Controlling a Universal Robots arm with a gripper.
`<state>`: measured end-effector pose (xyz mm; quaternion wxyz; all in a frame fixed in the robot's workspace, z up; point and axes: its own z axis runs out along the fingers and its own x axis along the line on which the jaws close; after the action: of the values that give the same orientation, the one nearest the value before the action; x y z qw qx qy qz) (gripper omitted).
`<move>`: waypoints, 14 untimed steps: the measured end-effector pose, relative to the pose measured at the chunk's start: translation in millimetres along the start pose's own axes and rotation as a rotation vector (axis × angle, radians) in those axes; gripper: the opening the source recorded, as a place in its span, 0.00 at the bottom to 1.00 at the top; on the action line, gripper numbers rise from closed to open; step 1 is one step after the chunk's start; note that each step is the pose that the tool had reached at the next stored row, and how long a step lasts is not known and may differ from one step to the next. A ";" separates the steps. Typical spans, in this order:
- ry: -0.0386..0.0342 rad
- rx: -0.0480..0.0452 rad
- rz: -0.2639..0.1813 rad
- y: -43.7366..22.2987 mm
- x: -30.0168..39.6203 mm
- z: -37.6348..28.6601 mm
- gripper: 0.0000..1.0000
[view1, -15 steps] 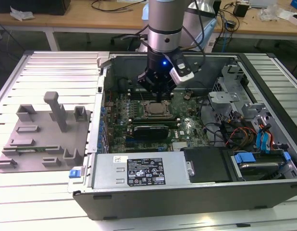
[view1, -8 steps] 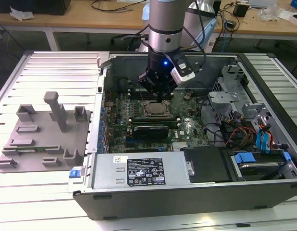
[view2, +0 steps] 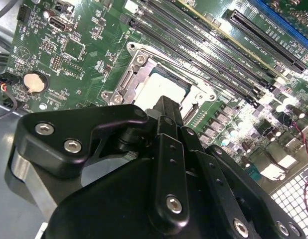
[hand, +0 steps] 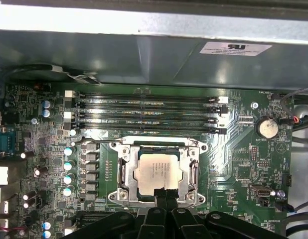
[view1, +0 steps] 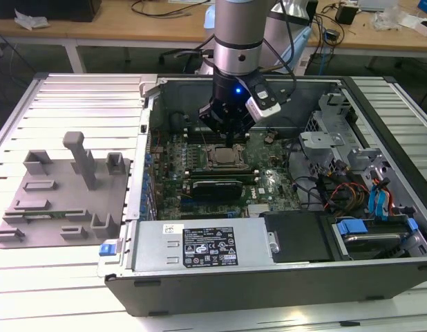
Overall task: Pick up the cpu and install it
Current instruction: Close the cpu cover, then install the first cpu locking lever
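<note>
You have the arm (view1: 239, 34) reaching down into the open computer case (view1: 200, 294). The gripper (view1: 229, 143) is right over the middle of the motherboard (view1: 269, 183), and a blue light (view1: 238, 90) glows on the wrist.

The cpu (hand: 157, 171) is in the socket. It lies flat, pale metal top up, with the socket frame (hand: 123, 174) around all four sides.

In the first wrist view your gripper (hand: 164, 193) sits at one edge of the cpu. Its fingertips (hand: 160, 195) look pressed together with nothing between them. The second wrist view agrees: the gripper (view2: 165, 102) narrows to one closed tip over the cpu (view2: 164, 85). You cannot tell whether that tip touches the chip or hangs just off it. So the gripper is clenched and holding nothing.

Around the socket:
- Memory slots (hand: 144, 112) run along one side of the frame, between it and the case wall.
- A thin wire lever (hand: 94, 141) lies just beside the frame.
- A row of capacitors (hand: 68, 169) stands near it.
- A coin battery (hand: 268, 128) sits well apart from the socket on the same board.

In the exterior view:
- The power supply (view1: 200, 245) lies in the case along its near wall.
- A grey fixture plate (view1: 61, 190) with upright posts rests on the ribbed table (view1: 61, 283). It is to the exterior view's left of the case, well apart from the gripper.
- Blue drive tabs (view1: 352, 226) show at the exterior view's right.
</note>
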<state>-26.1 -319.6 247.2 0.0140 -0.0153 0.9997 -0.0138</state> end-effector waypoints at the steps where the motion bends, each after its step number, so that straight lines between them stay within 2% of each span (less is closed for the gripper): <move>1: 0.0000 0.0000 0.000 0.0 0.0 0.0 0.11; 14: -0.0003 -0.0003 -0.009 0.0 0.0 0.0 0.11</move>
<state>-26.1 -319.6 247.2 0.0141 -0.0199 0.9996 -0.0138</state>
